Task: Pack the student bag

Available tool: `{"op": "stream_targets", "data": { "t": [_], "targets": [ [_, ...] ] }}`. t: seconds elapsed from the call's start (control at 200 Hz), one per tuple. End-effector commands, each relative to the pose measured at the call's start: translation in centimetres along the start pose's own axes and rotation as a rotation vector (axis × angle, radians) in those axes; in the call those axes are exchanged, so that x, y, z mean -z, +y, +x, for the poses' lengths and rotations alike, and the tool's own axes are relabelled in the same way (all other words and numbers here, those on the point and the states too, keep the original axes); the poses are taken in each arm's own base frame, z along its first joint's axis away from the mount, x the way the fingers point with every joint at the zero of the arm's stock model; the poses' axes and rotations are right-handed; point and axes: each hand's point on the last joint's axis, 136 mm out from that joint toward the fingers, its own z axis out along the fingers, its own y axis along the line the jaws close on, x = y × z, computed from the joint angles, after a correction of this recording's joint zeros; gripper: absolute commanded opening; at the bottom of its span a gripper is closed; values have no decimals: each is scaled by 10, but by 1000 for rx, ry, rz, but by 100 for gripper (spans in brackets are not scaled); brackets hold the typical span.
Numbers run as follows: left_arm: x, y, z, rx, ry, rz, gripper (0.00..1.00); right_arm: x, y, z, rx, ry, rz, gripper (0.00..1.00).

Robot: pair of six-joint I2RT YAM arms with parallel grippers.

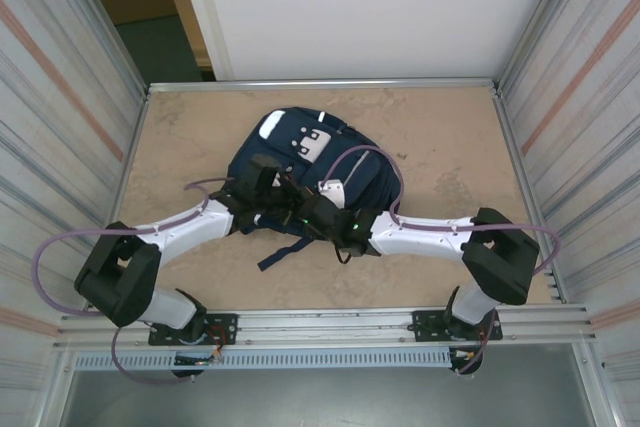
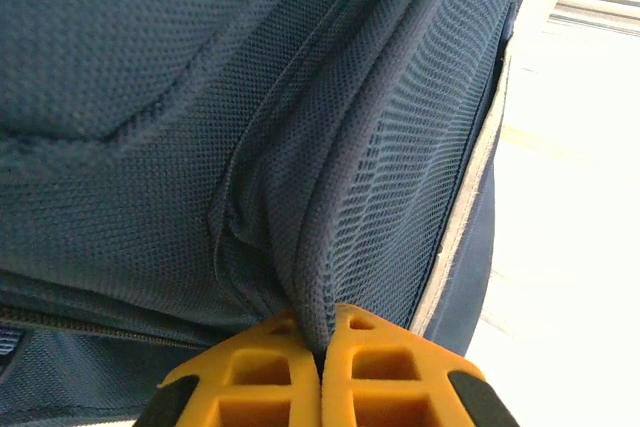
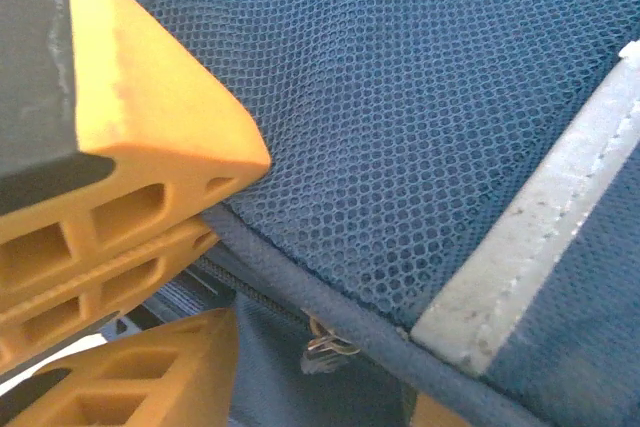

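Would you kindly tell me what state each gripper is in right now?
Left gripper: closed on a fold of the backpack.
Right gripper: partly open, astride the backpack's zipper edge.

Both arms are folded at the elbow and reach in toward the near edge of the student bag (image 1: 300,147), wrists almost meeting there. The left arm (image 1: 185,227) comes in from the bag's left, and its left claw (image 2: 322,332) is squeezed tight on a fold of the bag's mesh fabric. The right arm (image 1: 420,237) comes in from the bag's right. The right claw (image 3: 225,272) lies low against the bag, its jaws a little apart with the bag's piped seam running in between them
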Motion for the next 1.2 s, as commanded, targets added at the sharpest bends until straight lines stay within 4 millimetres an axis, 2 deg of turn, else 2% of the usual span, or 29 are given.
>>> {"op": "stream_targets", "data": {
  "t": [0.0,0.105,0.18,0.321,0.526,0.596,0.707,0.792,0.862,1.052,1.193],
  "targets": [
    [9,-19,30,-87,76,39,0,0,-8,-24,-23,-86,77,40],
    [10,-15,29,-86,62,34,0,2,-26,-23,-58,-103,140,23],
    [11,-11,27,-80,58,27,0,1,-28,-18,-65,-65,126,16],
    [12,1,21,-86,22,-6,0,-1,-15,-2,-25,54,30,14],
    [13,17,9,-90,-35,-29,0,14,-2,6,52,112,-109,11],
    [14,21,5,-89,-49,-36,0,14,-4,5,70,121,-109,3],
    [19,24,0,-115,-60,-51,0,18,-13,6,83,137,-97,2],
    [26,34,-8,-123,-106,-96,0,30,12,16,199,159,-283,2],
    [29,37,-12,-117,-112,-103,0,41,17,20,233,164,-344,3],
    [33,46,-24,-85,-114,-79,0,53,5,27,278,151,-366,2],
    [44,48,-34,-77,-137,-64,1,59,5,30,265,174,-406,2]
  ]
}}
